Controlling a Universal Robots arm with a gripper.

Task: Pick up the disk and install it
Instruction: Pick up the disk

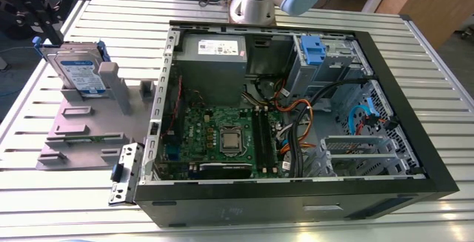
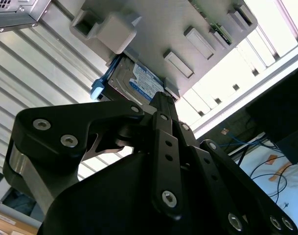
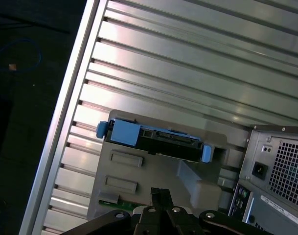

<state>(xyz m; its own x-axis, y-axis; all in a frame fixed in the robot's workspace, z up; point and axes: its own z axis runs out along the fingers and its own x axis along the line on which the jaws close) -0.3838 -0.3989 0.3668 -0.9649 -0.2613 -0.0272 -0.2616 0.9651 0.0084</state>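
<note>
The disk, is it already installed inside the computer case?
No, the disk stands upright in the grey holder outside the computer case, on the exterior view's left.

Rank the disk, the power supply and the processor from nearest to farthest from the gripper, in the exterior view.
1. The disk, standing in the grey holder next to the gripper, at the exterior view's left.
2. The power supply, at the far end of the computer case.
3. The processor, on the motherboard, farthest.
</note>
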